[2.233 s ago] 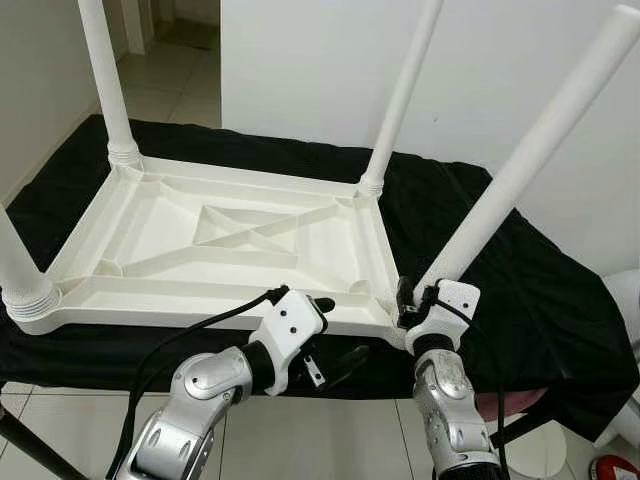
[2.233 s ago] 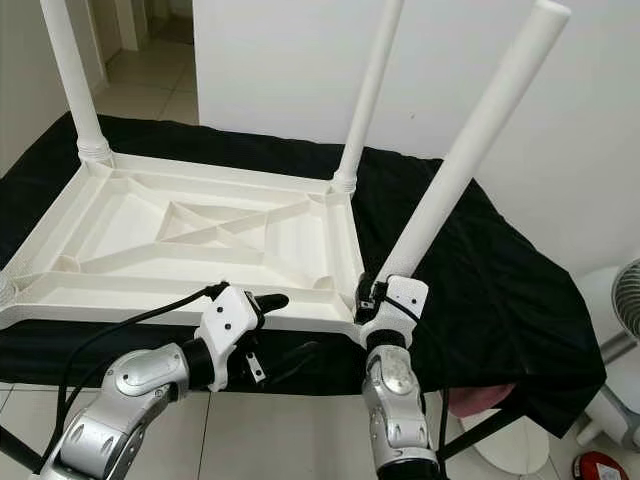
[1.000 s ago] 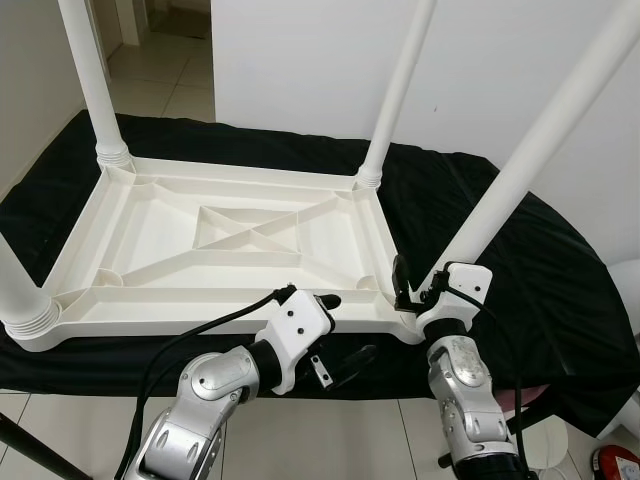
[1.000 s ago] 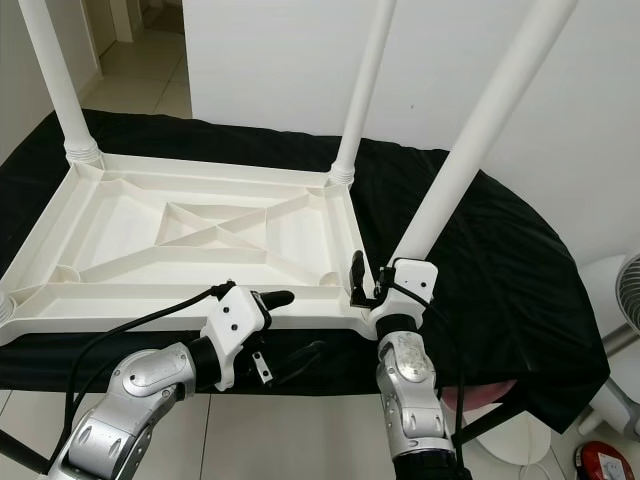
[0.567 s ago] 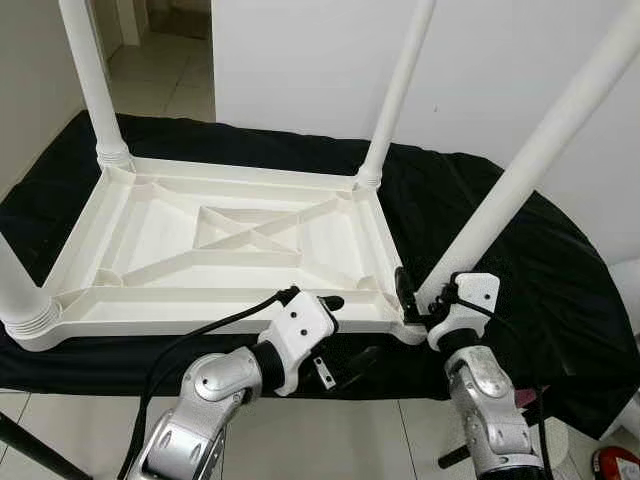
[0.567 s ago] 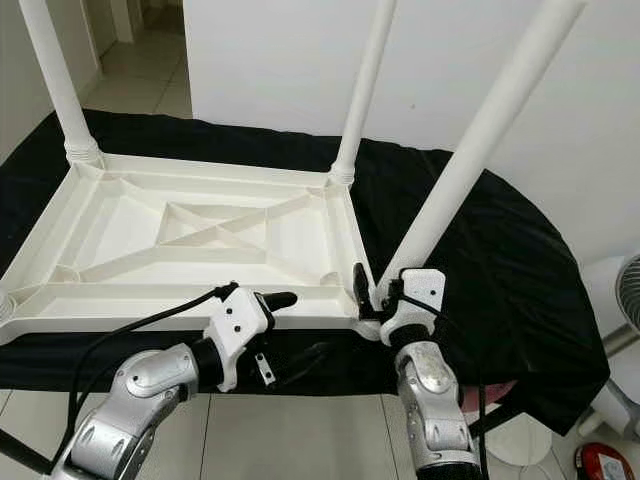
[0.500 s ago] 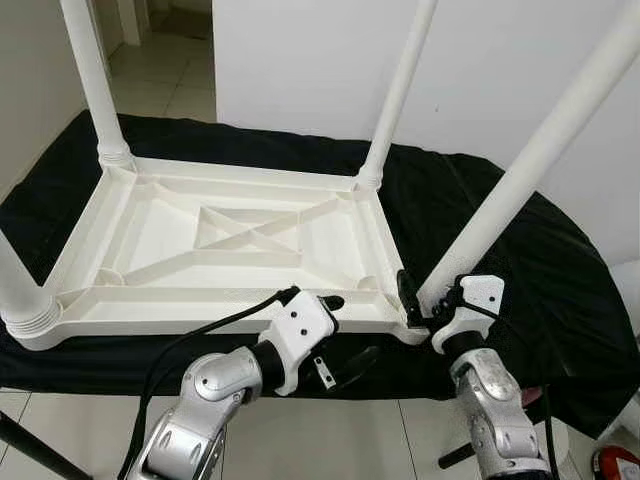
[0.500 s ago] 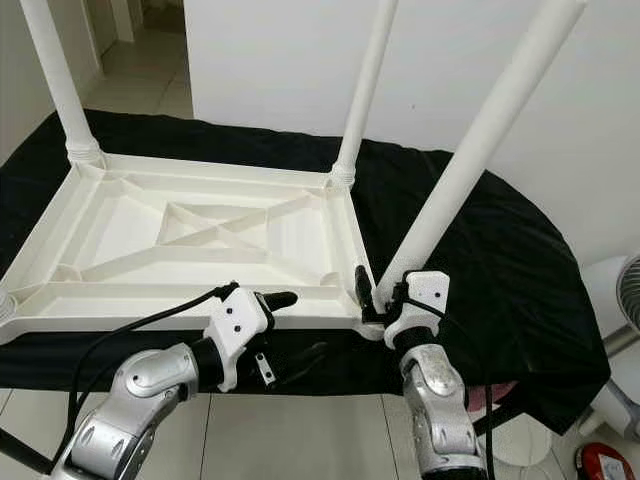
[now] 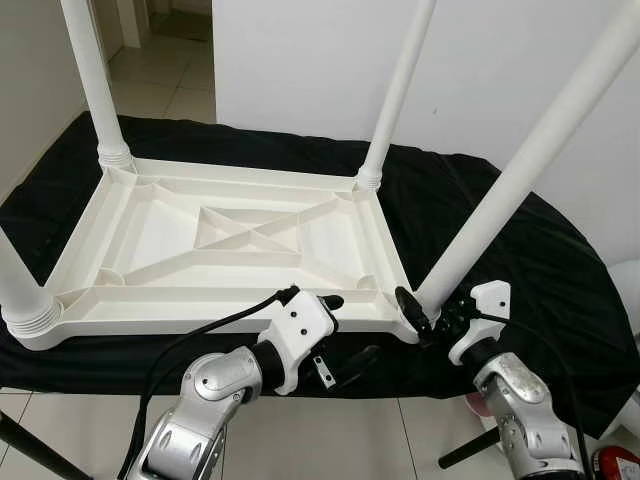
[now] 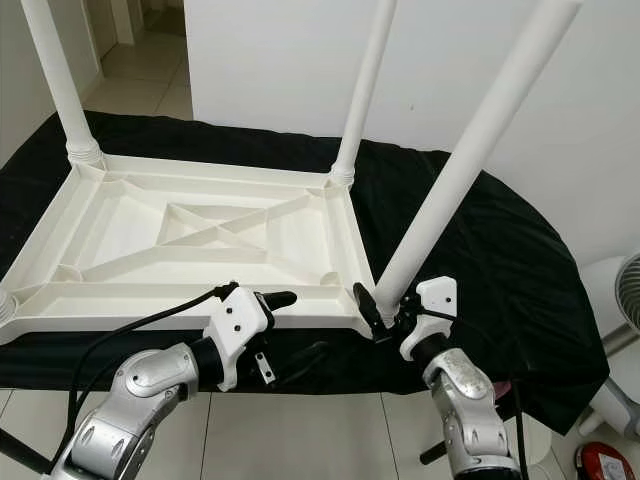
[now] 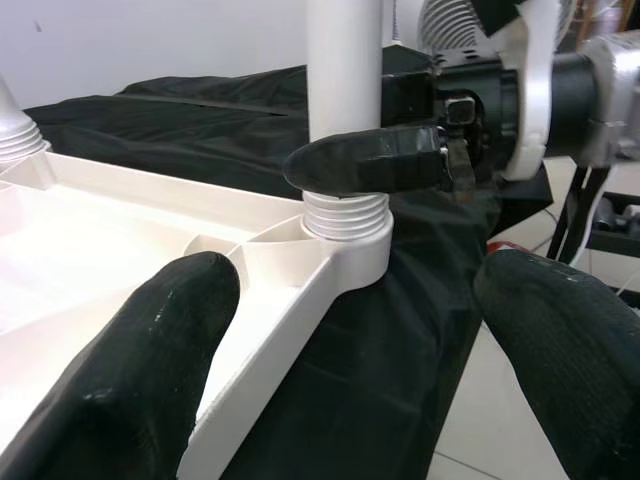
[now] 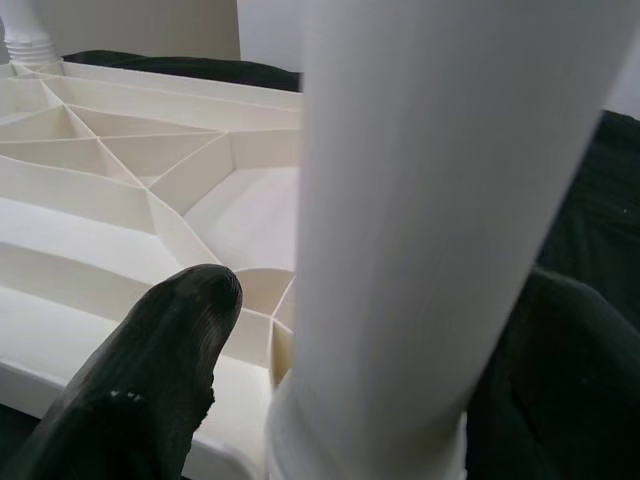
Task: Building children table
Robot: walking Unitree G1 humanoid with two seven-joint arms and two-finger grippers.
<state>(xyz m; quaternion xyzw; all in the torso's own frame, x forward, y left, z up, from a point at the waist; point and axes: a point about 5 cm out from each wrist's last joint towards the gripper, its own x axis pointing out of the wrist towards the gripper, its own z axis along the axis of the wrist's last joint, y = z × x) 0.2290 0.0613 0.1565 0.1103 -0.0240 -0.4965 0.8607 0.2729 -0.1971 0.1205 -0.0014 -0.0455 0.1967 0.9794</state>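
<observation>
One black-draped bench [image 9: 520, 250] carries the upturned white children's table [image 9: 230, 240], its legs pointing up. At the table's near right corner, the tilted leg [image 9: 520, 170] sits in its threaded socket, the right gripper [image 9: 425, 318] grasping its base between the jaws. Beside it, at the near edge, the left gripper [image 9: 345, 330] hovers with jaws spread, holding nothing.
</observation>
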